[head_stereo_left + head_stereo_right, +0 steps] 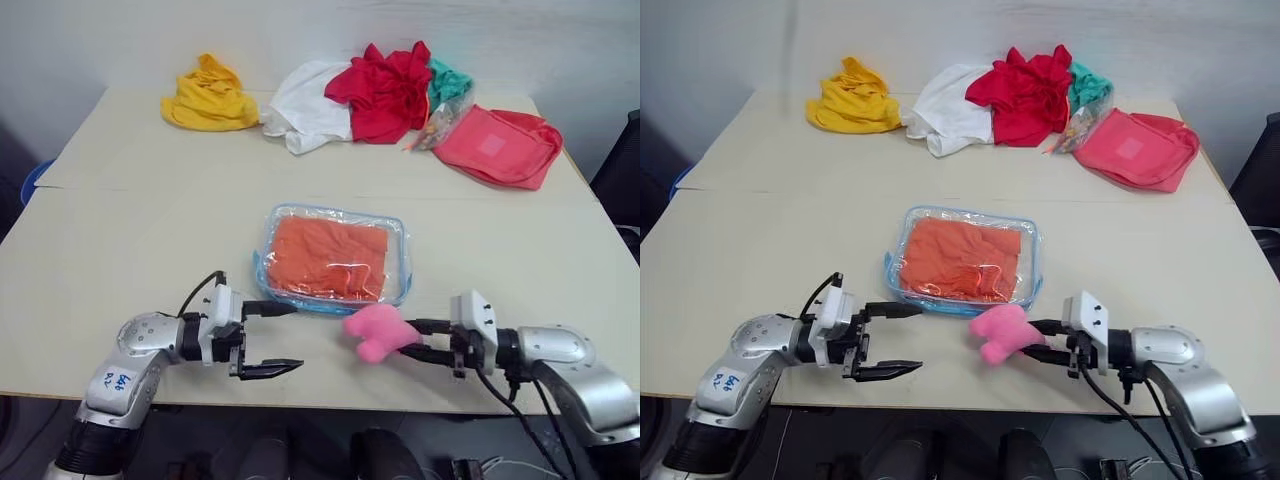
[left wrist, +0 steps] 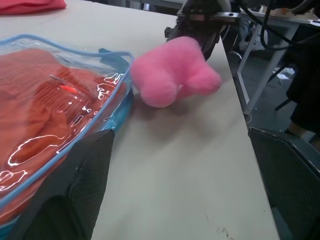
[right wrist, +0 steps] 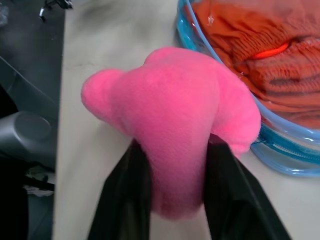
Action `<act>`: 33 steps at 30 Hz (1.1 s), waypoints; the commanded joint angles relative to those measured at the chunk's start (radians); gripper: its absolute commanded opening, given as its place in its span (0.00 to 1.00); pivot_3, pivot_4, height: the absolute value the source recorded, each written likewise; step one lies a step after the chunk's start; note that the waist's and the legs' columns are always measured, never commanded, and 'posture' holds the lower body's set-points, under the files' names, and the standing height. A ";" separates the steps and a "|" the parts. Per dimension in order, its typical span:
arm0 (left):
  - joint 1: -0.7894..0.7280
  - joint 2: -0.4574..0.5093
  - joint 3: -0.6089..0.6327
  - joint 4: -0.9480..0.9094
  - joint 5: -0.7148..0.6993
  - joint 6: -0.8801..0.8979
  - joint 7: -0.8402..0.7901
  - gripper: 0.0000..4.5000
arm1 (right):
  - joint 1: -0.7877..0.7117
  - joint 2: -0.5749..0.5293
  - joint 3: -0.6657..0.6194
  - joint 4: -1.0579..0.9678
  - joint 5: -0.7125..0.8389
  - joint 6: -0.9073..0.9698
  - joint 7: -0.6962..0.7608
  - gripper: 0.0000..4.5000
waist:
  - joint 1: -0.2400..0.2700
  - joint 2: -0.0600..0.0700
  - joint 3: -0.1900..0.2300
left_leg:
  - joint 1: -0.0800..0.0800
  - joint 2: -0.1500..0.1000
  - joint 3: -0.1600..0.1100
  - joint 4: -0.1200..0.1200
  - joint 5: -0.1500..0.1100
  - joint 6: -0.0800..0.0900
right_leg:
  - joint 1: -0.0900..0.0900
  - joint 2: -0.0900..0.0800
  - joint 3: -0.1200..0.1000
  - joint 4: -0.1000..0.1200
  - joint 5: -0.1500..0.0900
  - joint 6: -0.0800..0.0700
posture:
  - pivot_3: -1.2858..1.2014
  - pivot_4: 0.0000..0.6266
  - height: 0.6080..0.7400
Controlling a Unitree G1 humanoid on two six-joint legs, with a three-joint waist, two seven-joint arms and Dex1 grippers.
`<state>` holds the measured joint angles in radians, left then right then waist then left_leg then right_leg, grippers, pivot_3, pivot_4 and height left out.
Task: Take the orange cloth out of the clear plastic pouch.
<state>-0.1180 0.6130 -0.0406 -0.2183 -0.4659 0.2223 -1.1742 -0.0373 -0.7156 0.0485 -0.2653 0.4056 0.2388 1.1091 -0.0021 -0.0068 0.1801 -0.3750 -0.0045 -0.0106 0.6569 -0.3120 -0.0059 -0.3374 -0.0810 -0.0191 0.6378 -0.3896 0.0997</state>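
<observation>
Pink plush fills the right pincer (image 3: 172, 200), its two black fingers clamped on a pink plush toy (image 1: 378, 332), separate from the clear plastic pouch (image 1: 333, 257). Just beyond that pincer, toward the robot's left and further onto the tabletop (image 1: 130, 250), the pouch lies flat with the orange cloth (image 1: 330, 255) still sealed inside, behind the light blue zipper trim (image 2: 75, 50). Opposite, the left pincer (image 1: 272, 338) stands wide open and empty, one finger touching or nearly touching the pouch's near corner, the other hanging over the tabletop. The step in hand looks like handing the plush to the left pincer: it would go best with the left pincer gripping the toy first, while the right holds it steady, and only then opens. Well beyond the pouch lie a yellow cloth heap (image 1: 210, 95), a bright red garment (image 1: 385, 90) and a coral-pink fabric bag (image 1: 500, 145).
</observation>
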 commanded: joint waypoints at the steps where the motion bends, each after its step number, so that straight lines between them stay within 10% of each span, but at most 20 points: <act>1: -0.042 0.005 -0.034 0.008 0.017 -0.043 -0.042 1.00 | -0.027 0.001 0.034 -0.033 -0.030 -0.054 0.022 0.65 | 0.000 0.000 0.000 | 0.000 0.000 0.000 0.000 0.000 0.000 | 0.000 0.000 0.000 0.000 0.000 0.000 | 0.52 0.24 1.00; 6: -0.169 -0.084 -0.147 0.091 0.077 -0.132 -0.082 1.00 | -0.025 -0.058 0.049 -0.101 -0.024 0.028 0.035 1.00 | 0.005 0.000 0.000 | 0.000 0.000 0.000 0.001 0.000 0.000 | 0.000 0.000 -0.001 0.000 0.000 0.000 | 0.52 0.24 1.00; 16: -0.362 -0.262 -0.300 0.312 0.237 -0.239 -0.043 1.00 | 0.138 -0.256 -0.388 -0.154 0.258 0.119 0.214 1.00 | 0.019 -0.001 0.001 | -0.002 0.000 0.000 0.004 0.000 0.000 | 0.001 0.002 -0.002 0.001 0.000 0.000 | 0.52 0.24 1.00; 20: -0.390 -0.306 -0.343 0.394 0.316 -0.264 0.004 1.00 | 0.060 -0.234 -0.423 0.148 0.031 -0.316 0.241 1.00 | 0.021 -0.003 0.001 | -0.001 0.000 0.000 0.006 0.000 0.001 | 0.002 0.002 -0.002 0.002 0.000 0.001 | 0.52 0.24 1.00; 26: -0.372 -0.300 -0.348 0.408 0.363 -0.269 0.043 0.67 | -0.110 -0.150 -0.339 0.530 -0.104 -0.698 0.237 1.00 | 0.019 -0.003 0.001 | 0.002 0.000 0.002 0.005 0.000 0.001 | 0.004 0.002 0.000 0.001 0.001 0.001 | 0.52 0.24 1.00; 33: -0.346 -0.278 -0.336 0.363 0.345 -0.193 0.045 0.22 | -0.361 -0.058 -0.118 0.557 -0.207 -0.667 0.195 1.00 | -0.003 -0.001 0.000 | 0.004 0.000 0.003 0.006 0.000 0.000 | 0.004 0.002 0.001 0.005 0.001 0.001 | 0.52 0.24 1.00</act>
<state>-0.4809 0.3247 -0.3708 0.1589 -0.1228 0.0087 -1.1341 -0.3731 -0.7727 -0.0849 0.3175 0.2028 -0.4477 1.3178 -0.0050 -0.0075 0.1803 -0.3706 -0.0039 -0.0081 0.6631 -0.3117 -0.0060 -0.3334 -0.0793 -0.0181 0.6431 -0.3889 0.1010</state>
